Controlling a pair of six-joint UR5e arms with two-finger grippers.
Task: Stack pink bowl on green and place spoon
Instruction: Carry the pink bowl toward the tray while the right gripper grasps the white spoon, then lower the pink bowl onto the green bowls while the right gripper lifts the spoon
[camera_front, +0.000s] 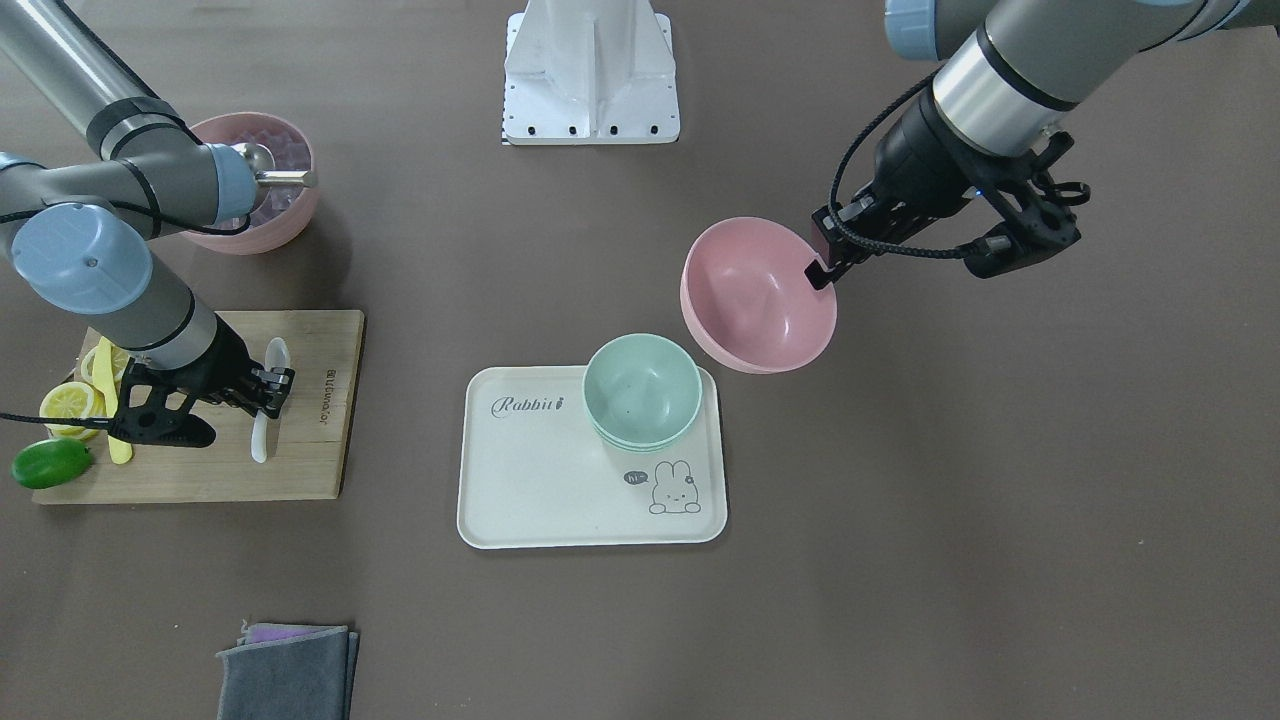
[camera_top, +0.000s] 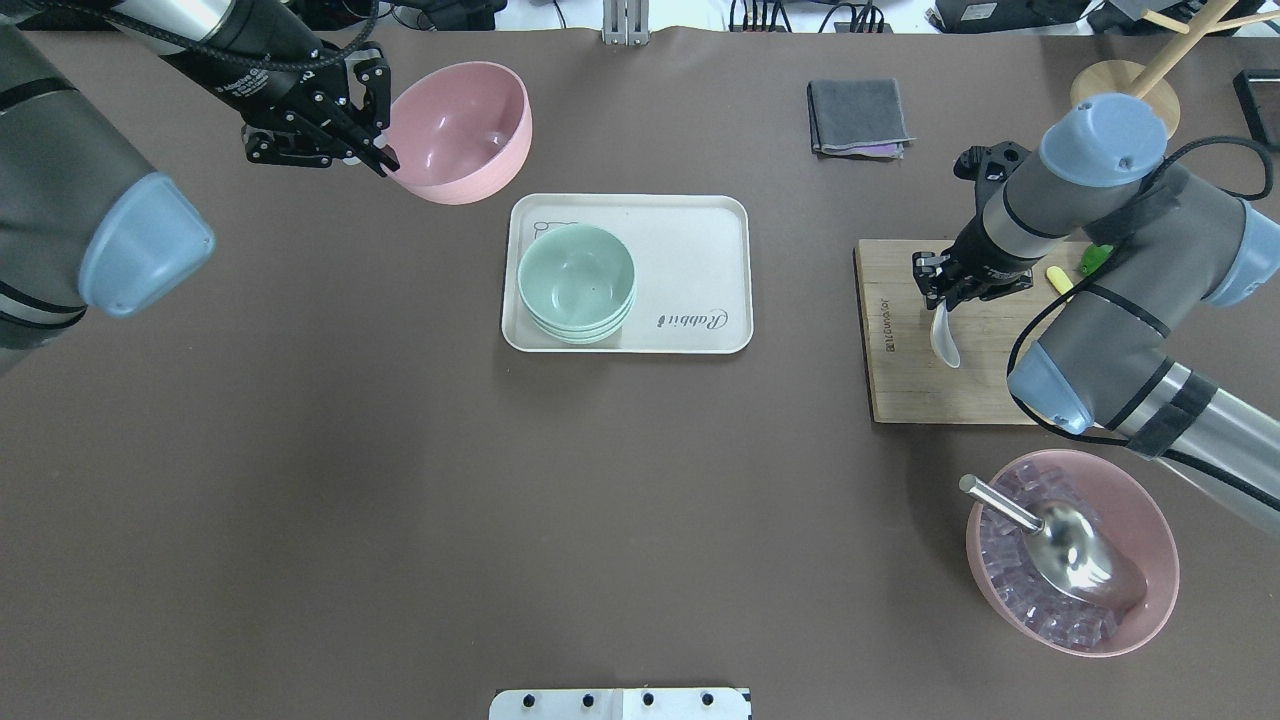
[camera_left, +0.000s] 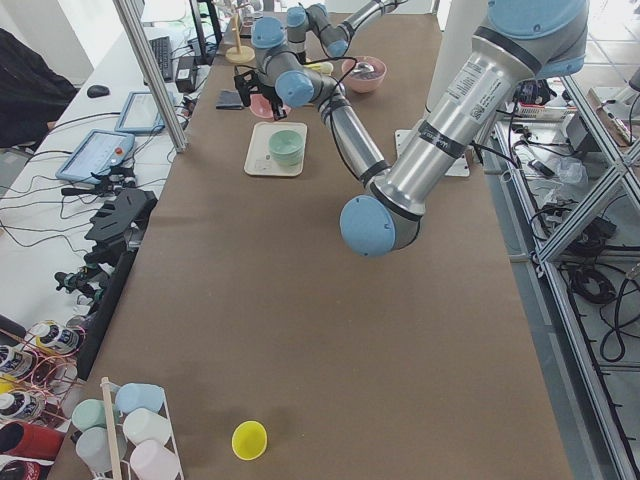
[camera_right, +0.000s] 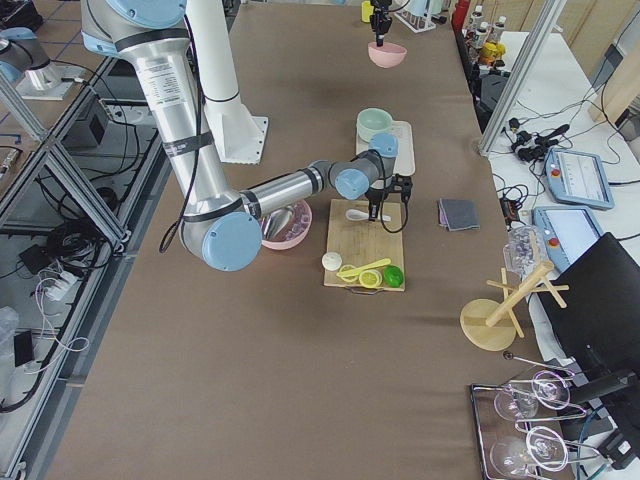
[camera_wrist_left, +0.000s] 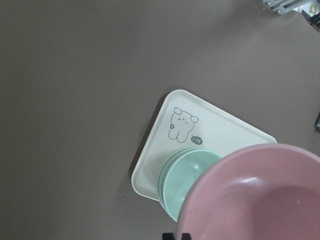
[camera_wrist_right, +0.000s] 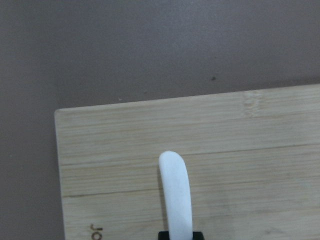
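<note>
My left gripper is shut on the rim of the pink bowl and holds it tilted above the table, just beyond the tray's corner. In the front view, the gripper pinches the bowl's edge. The green bowls stand stacked on the white tray, and show under the pink bowl in the left wrist view. My right gripper is shut on the white spoon over the wooden board. The spoon's end sticks out past the fingers.
A pink bowl of ice with a metal scoop stands near the robot on the right. Lemon slices and a lime lie on the board. A grey cloth lies at the far side. The robot base is mid-table.
</note>
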